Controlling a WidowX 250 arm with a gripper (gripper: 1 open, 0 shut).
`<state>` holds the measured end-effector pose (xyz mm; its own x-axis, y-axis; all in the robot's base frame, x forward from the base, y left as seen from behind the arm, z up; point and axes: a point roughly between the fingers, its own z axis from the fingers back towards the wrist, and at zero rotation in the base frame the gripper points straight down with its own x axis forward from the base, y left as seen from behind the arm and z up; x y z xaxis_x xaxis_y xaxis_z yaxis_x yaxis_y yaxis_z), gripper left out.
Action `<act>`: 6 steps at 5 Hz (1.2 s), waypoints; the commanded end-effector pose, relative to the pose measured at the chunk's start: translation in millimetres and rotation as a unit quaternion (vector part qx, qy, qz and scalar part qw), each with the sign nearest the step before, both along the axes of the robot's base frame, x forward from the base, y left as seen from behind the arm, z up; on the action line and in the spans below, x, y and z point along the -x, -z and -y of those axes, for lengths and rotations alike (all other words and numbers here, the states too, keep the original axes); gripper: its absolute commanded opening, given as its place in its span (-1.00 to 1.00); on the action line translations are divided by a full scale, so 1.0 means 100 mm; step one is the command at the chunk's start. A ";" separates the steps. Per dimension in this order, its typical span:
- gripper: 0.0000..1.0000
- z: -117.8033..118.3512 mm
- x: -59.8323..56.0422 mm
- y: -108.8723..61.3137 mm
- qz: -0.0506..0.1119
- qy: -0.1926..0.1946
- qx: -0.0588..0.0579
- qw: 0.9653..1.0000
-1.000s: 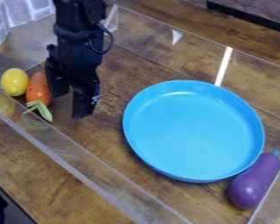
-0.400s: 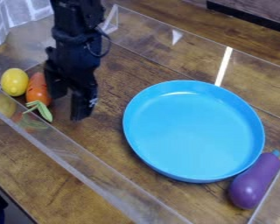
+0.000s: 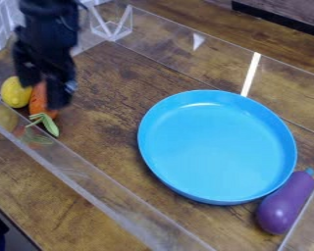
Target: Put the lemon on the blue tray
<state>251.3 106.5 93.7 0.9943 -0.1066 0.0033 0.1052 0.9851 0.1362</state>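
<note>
The yellow lemon (image 3: 12,94) lies at the left edge of the wooden table, partly covered by my gripper. The orange carrot (image 3: 39,100) lies right next to it, its green leaves (image 3: 44,125) pointing toward the camera. My black gripper (image 3: 44,90) points down over the carrot and the lemon's right side, blurred by motion, its fingers spread open with nothing held. The round blue tray (image 3: 219,147) sits at centre right with nothing on it, well apart from the gripper.
A purple eggplant (image 3: 288,201) lies just off the tray's lower right rim. A clear plastic wall (image 3: 68,167) runs along the table's front left edge. A light object stands at the back left behind the arm.
The gripper has swung left and lifted slightly, from beside the carrot's right to over the carrot and lemon. Lemon, carrot, tray and eggplant have not moved.
</note>
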 end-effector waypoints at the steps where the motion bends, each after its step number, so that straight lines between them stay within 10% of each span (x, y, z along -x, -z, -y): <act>1: 1.00 -0.18 -0.09 -0.23 0.035 -0.003 -0.012 0.999; 6: 1.00 -0.51 -0.13 0.25 0.034 0.006 -0.007 0.999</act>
<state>263.7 152.0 60.4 0.9902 -0.1326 0.0439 0.1253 0.9821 0.1408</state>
